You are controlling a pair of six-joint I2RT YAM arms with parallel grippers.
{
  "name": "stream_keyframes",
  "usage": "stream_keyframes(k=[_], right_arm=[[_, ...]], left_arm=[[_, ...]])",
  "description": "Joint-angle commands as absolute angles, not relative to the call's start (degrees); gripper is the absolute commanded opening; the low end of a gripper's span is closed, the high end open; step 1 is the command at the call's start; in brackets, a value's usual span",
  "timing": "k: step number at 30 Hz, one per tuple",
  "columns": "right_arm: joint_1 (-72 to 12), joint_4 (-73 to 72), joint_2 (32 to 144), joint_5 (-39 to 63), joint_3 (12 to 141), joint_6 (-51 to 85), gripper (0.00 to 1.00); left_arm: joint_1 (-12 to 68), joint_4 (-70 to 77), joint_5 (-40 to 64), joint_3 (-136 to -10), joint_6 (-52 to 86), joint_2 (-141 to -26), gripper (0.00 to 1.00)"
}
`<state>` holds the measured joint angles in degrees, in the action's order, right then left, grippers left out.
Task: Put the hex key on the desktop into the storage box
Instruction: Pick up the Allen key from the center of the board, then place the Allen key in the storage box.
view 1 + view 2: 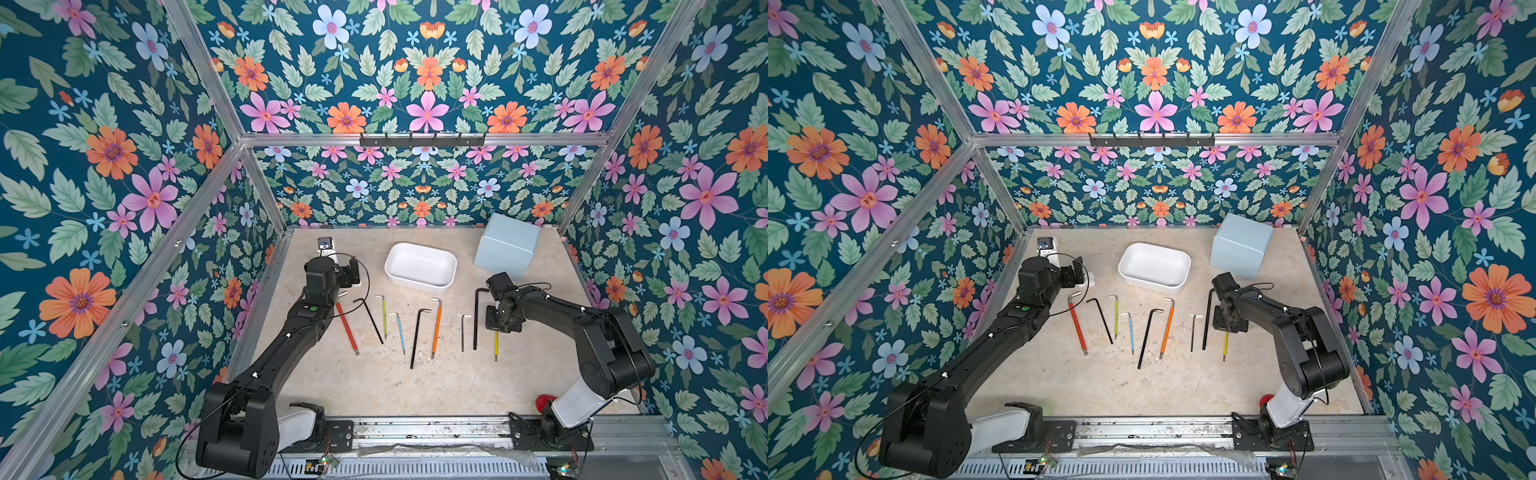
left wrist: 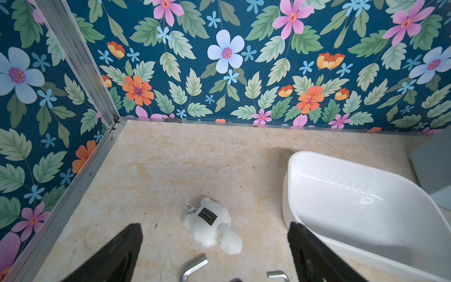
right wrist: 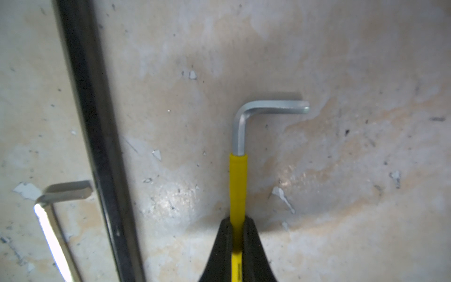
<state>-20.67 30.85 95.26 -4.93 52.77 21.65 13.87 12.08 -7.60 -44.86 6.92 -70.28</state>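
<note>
beige stone desktop point(image 1: 374, 386), floral walls | step: the grab, right gripper point(image 3: 238, 234) pinched tight on the yellow hex key point(image 3: 238, 180), key looks flat on the desk | next: lift clean, carry to the storage box point(image 1: 419, 266) ahead-left of it | box looks empty | left gripper point(image 2: 214, 225) wide apart, idle

Both top views overlook the desktop point(image 1: 374, 386); wrist views close.

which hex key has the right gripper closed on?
The yellow key at the row's right end, next to the long black key. The right gripper pinches its sleeve; every other key lies free.
</note>
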Motion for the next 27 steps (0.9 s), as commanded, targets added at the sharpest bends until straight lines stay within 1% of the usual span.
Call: stream_keyframes(k=[1, 3, 7, 11, 14, 17, 18, 24, 27], right_arm=[[-20.70, 35.90, 95.40, -7.23, 54.80, 20.21, 0.00], [-20.65, 37.52, 93.04, -8.49, 58.10, 18.61, 0.00], [-20.66, 40.26, 93.29, -9.82, 66.25, 13.54, 0.00], [-20.88, 40.77, 94.39, -6.91, 75.33, 5.14, 0.00], [-22.45, 38.93, 98.51, -2.92, 82.24, -3.12, 0.00], [-25.35, 36.73, 102.12, -2.39, 88.36, -11.00, 0.00], [-25.88, 36.65, 103.79, -0.77, 90.54, -13.52, 0.00], [-28.61, 38.58, 114.26, 7.63, 105.12, -25.69, 0.00], [-28.98, 42.13, 120.74, 11.27, 113.60, -31.73, 0.00]], left_arm=[[13.88, 11.54, -8.17, -45.56, 6.67, -69.93, 0.99], [13.89, 11.25, -8.17, -45.75, 6.84, -69.83, 1.00], [13.89, 10.58, -8.09, -46.21, 7.27, -69.39, 0.99], [13.89, 10.46, -7.78, -46.44, 7.86, -68.67, 1.00], [13.84, 10.29, -7.82, -46.65, 8.25, -68.31, 0.99], [13.89, 9.96, -7.94, -46.68, 8.44, -67.81, 0.99], [13.89, 9.80, -7.93, -46.72, 8.61, -67.69, 0.99], [13.89, 8.90, -8.02, -46.63, 8.92, -66.37, 0.99], [13.89, 8.85, -8.39, -46.37, 8.97, -66.02, 0.99]])
